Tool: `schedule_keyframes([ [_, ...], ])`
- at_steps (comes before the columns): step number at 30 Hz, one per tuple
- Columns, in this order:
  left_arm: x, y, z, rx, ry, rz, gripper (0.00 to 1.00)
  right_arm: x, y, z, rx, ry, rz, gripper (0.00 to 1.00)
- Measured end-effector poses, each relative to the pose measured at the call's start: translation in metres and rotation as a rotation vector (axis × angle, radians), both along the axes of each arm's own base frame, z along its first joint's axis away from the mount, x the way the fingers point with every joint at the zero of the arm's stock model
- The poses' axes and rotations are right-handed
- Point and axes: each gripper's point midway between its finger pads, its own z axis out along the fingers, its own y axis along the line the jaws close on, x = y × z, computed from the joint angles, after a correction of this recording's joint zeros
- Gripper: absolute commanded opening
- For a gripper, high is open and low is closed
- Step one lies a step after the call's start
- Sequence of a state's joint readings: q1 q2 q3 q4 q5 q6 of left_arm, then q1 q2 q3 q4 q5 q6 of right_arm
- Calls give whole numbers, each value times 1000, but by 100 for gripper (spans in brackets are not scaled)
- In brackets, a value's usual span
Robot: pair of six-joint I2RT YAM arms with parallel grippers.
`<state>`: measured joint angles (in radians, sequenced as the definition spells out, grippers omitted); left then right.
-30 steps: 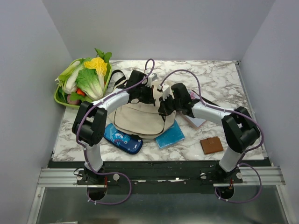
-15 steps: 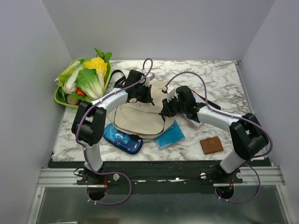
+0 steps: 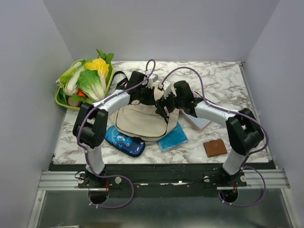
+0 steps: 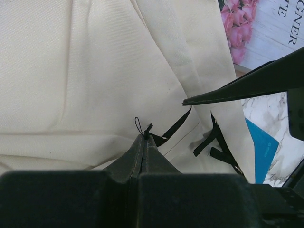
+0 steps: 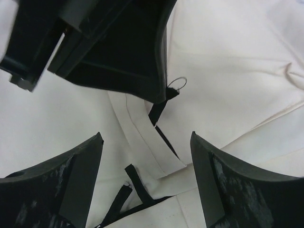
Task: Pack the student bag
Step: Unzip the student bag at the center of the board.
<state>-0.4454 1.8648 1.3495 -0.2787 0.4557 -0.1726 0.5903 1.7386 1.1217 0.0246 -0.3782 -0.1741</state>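
**A:** What did the student bag (image 3: 142, 121) look like, and where was it?

**B:** It was a soft cream cloth sack, slumped and creased, with thin black trim and strips of black webbing. It lay on the marble table (image 3: 223, 83), near the middle, between the two arms.

**A:** And the pincers?

**B:** The left gripper (image 4: 144, 141) had its fingers pressed fully together on a small black tab (image 4: 148, 130) at the bag's seam. A thin cord loop poked out just past the tips. The right gripper (image 5: 146, 142) was spread wide and gripped nothing. Its dark fingers (image 5: 66, 190) straddled the cream cloth close to the left one's tips.

**A:** Any containers?

**B:** A green tray (image 3: 60, 101) sat at the table's far left corner, heaped with leafy vegetables (image 3: 90, 80), green and yellow. Whether the bag held anything, I could not tell.

**A:** What else lay about?

**B:** A glossy dark-blue patterned pencil case (image 3: 124, 141) touched the bag's near edge, with a flat teal pad (image 3: 173, 137) beside it. A small brown square (image 3: 215, 147) lay further right. A book with pink flowers on its cover (image 4: 237, 28) lay against the bag's right side.
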Motion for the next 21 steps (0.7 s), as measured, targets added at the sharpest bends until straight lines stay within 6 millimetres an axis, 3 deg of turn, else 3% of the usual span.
schedule_keyframes([
  [5,-1,0,-2,1,4,-1,0,-8,0,-24,-34,60,34,76],
  [8,-1,0,-2,1,5,-1,0,-11,-1,-32,-53,81,47,61],
  [12,-1,0,-2,1,5,-1,0,-8,-1,-33,-63,84,52,27],
  [17,-1,0,-2,-2,9,4,0,-7,-1,-32,-65,82,53,1],
  [21,-1,-1,-1,-8,10,10,0,-7,-1,-31,-64,85,45,1],
])
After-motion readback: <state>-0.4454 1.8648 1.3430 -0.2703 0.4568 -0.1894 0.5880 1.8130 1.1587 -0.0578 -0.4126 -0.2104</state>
